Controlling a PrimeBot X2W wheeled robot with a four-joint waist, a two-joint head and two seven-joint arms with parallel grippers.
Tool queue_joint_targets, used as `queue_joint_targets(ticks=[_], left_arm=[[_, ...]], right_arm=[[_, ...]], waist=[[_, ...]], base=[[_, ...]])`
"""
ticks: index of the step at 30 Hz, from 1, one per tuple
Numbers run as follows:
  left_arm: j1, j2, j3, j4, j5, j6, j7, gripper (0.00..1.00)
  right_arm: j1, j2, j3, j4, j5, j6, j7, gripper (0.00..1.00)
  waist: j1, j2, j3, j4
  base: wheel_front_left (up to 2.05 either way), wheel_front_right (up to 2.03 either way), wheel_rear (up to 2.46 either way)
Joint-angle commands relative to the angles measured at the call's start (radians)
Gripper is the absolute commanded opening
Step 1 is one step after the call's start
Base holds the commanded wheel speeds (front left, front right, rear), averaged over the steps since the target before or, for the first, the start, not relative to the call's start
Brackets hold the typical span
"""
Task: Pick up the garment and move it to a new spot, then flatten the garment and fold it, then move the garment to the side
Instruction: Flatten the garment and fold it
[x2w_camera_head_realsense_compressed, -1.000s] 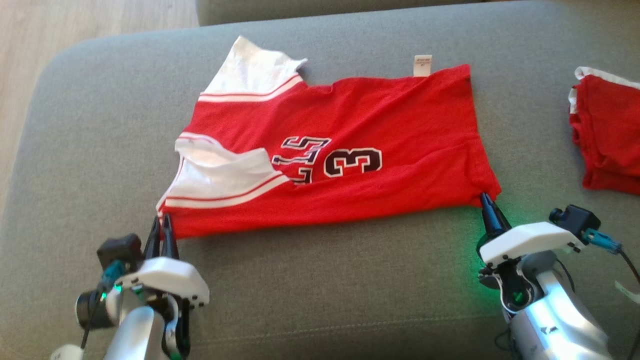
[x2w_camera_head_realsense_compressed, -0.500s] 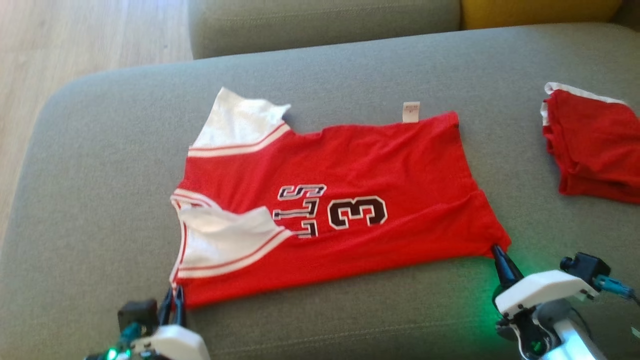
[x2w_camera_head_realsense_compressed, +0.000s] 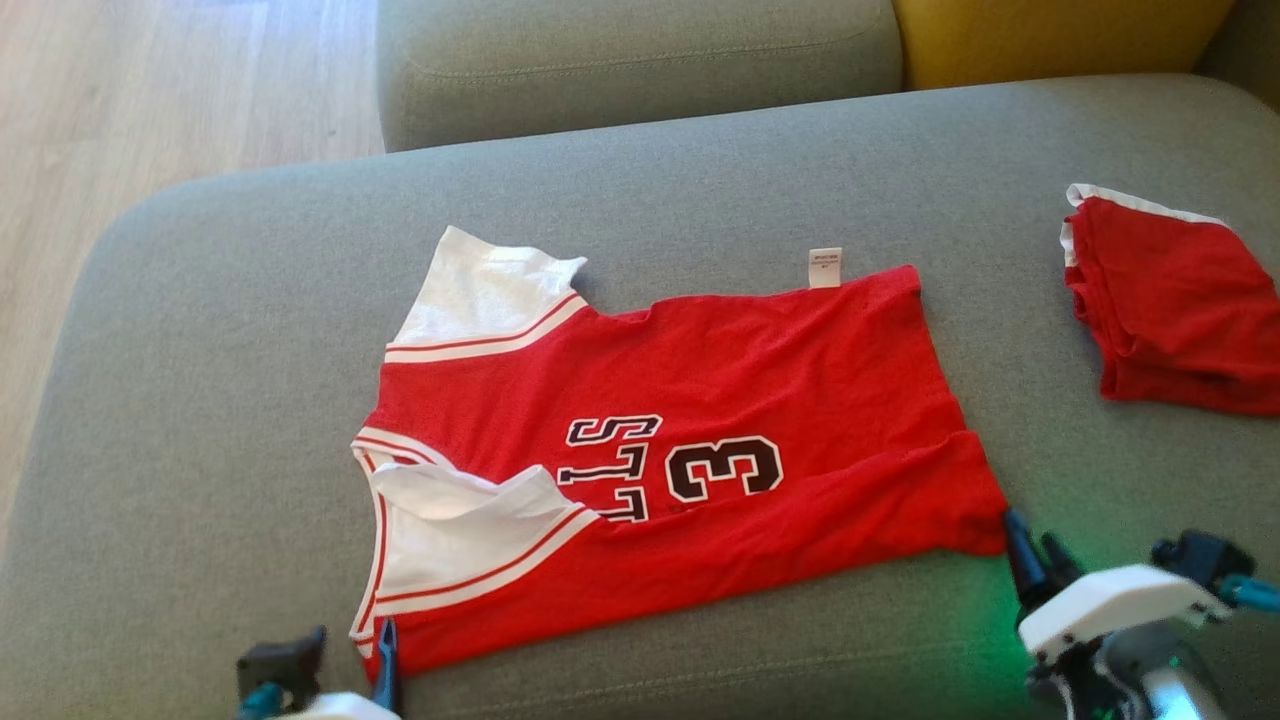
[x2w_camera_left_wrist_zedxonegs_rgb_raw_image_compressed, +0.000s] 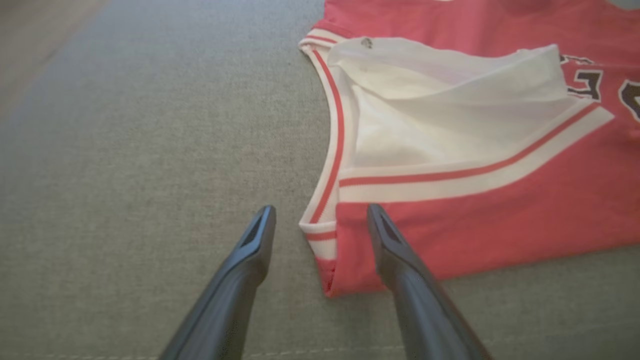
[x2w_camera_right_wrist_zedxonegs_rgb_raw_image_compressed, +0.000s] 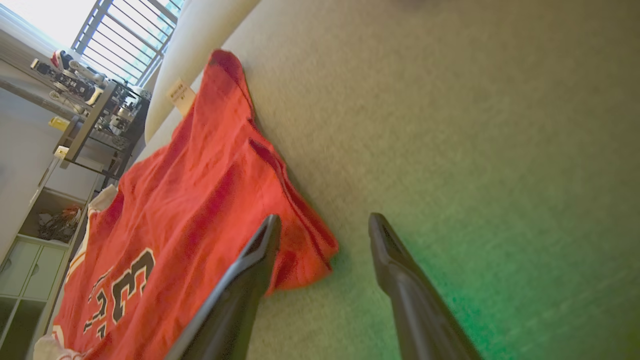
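Note:
The red jersey (x2w_camera_head_realsense_compressed: 700, 440), with white shoulder panels and the number 3, lies on the grey sofa seat (x2w_camera_head_realsense_compressed: 250, 330) with its near side folded over the front. My left gripper (x2w_camera_head_realsense_compressed: 380, 648) is at the jersey's near left corner. In the left wrist view that gripper (x2w_camera_left_wrist_zedxonegs_rgb_raw_image_compressed: 320, 215) is open, with the striped corner of the jersey (x2w_camera_left_wrist_zedxonegs_rgb_raw_image_compressed: 450, 150) lying between its fingers, not pinched. My right gripper (x2w_camera_head_realsense_compressed: 1035, 545) stands open beside the near right hem corner. In the right wrist view the right gripper (x2w_camera_right_wrist_zedxonegs_rgb_raw_image_compressed: 325, 222) has its left finger over the jersey's (x2w_camera_right_wrist_zedxonegs_rgb_raw_image_compressed: 200, 210) hem corner; the gap shows the corner's tip and bare cushion.
A second red garment (x2w_camera_head_realsense_compressed: 1170, 310) lies folded at the seat's right edge. A grey back cushion (x2w_camera_head_realsense_compressed: 640, 60) and a yellow cushion (x2w_camera_head_realsense_compressed: 1050, 35) stand behind. Wooden floor (x2w_camera_head_realsense_compressed: 150, 90) lies off the seat's left. Bare cushion surrounds the jersey.
Both grippers have opened and let go of the jersey's near corners, which now rest on the seat. The head camera has tilted, so the whole picture has shifted downward.

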Motion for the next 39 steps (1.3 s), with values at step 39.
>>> queue_joint_targets(ticks=[39], left_arm=[[-0.952, 0.254, -0.041, 0.082, 0.202, -0.096, 0.47, 1.0]], right_arm=[[-0.231, -0.057, 0.121, -0.644, -0.292, 0.0, -0.099, 1.0]], waist=[[0.0001, -0.0001, 0.463, -0.185]], base=[[0.0, 0.0, 0.0]])
